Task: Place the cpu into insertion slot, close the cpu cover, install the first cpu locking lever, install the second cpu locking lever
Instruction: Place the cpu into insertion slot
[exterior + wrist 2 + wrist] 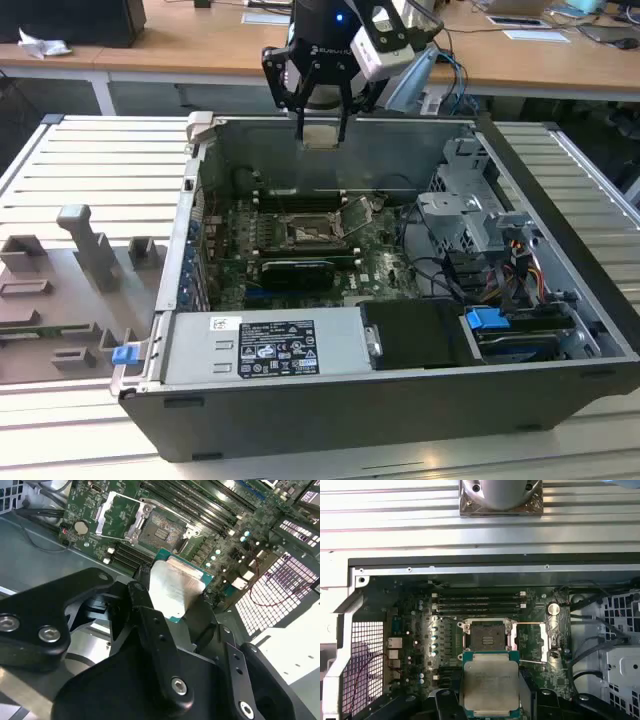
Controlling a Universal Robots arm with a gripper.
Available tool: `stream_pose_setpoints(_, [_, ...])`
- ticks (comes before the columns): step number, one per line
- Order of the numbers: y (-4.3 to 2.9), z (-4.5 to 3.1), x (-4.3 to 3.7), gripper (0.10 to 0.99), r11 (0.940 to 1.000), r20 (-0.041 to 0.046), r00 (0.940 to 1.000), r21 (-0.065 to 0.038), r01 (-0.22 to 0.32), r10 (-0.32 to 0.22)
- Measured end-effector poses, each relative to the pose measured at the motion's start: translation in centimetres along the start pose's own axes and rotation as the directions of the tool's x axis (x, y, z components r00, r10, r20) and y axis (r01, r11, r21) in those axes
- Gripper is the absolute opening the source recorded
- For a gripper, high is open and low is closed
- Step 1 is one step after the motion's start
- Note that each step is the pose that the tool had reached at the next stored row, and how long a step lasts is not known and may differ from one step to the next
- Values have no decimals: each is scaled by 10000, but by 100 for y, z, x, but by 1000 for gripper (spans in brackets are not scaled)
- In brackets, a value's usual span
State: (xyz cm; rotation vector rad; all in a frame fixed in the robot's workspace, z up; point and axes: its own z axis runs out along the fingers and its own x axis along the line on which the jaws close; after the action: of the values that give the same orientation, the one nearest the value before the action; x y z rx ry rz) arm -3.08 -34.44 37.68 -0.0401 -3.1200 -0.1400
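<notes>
Fingers [300,125] clenched on cpu [320,134], one each side, chip flat between them. It hangs over the case [250,425] far wall, well above the open slot [308,232]. Cover [357,213] tipped up on the slot's exterior view's right.

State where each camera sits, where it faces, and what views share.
Exterior view: off the arm, looking down into the open grey case; black gripper shows.
First wrist view: on the arm, facing down past the gripper at the green circuit board.
Second wrist view: at the wrist, looking obliquely past black fingers.
All share the gripped pale square cpu and silver-rimmed insertion slot.
</notes>
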Motion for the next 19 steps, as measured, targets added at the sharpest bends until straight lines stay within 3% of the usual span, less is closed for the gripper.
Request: stream_pose_setpoints(19, [0, 0, 1, 529, 9997, 23, 9997, -5, -254, 254])
